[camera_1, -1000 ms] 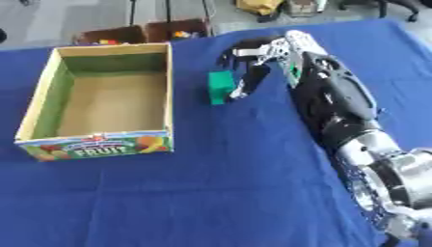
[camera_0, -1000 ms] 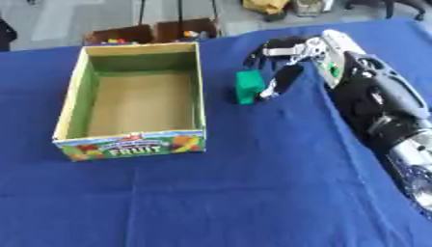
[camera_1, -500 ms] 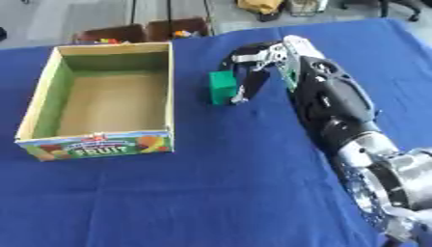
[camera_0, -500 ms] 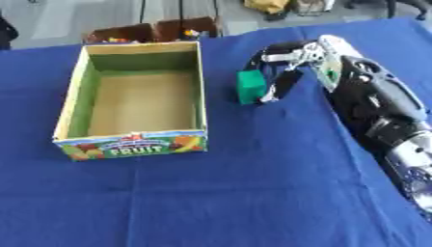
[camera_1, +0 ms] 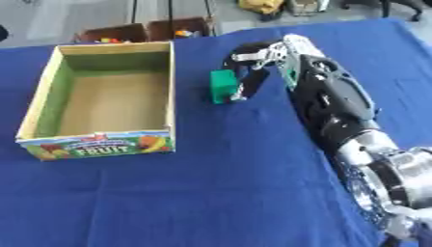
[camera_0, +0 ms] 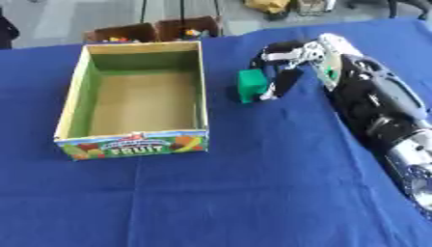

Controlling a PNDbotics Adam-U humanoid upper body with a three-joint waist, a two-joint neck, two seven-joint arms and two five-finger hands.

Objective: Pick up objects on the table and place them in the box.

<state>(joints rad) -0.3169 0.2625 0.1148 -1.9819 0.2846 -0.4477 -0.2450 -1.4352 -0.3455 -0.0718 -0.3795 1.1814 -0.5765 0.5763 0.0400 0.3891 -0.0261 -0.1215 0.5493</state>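
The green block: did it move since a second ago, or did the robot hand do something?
The right hand has closed its fingers in round the green block, and the two have shifted only slightly, if at all, beside the box. I cannot tell whether the block has left the blue table. The box is in the same place, with nothing inside.

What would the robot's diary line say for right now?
right hand: fingers curled at green block | block: right of fruit box, outside it | box: empty | left hand: not in view | stage: grasping
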